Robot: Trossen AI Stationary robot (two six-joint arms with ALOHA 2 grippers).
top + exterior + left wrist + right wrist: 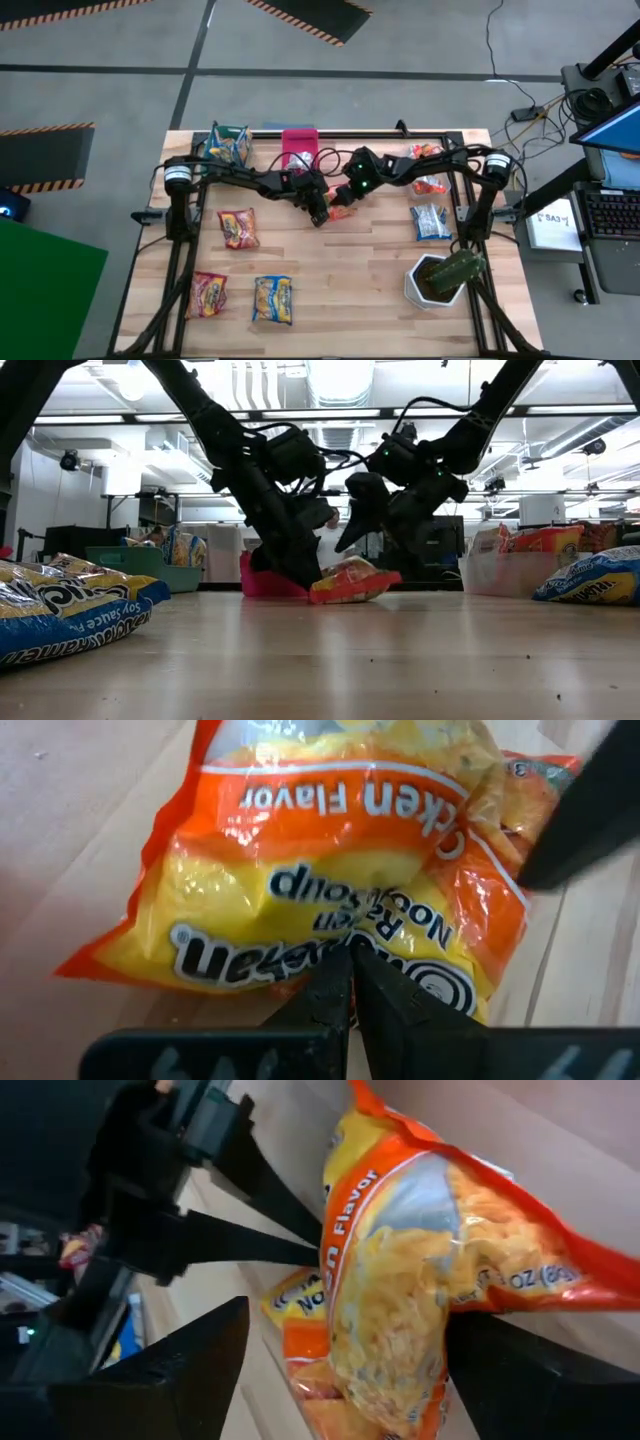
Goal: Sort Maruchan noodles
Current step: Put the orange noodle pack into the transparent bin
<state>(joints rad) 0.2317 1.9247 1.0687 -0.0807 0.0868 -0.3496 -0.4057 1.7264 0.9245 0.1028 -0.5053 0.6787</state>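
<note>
High view: my left claw (320,212) and right claw (343,197) are meeting mid-table (350,300) over an orange-and-yellow plastic chicken ramen packet (342,210). Other packets are lying well apart; a white pot with a green plant (440,277) is standing clear.

Low view: the packet is resting on the wood, likely mid-handover.

Left wrist view: my left fingers (335,995) are pressing nearly together on the packet's edge.

Right wrist view: my right fingers (170,1370) are spread wide, straddling the packet without clamping.
</note>
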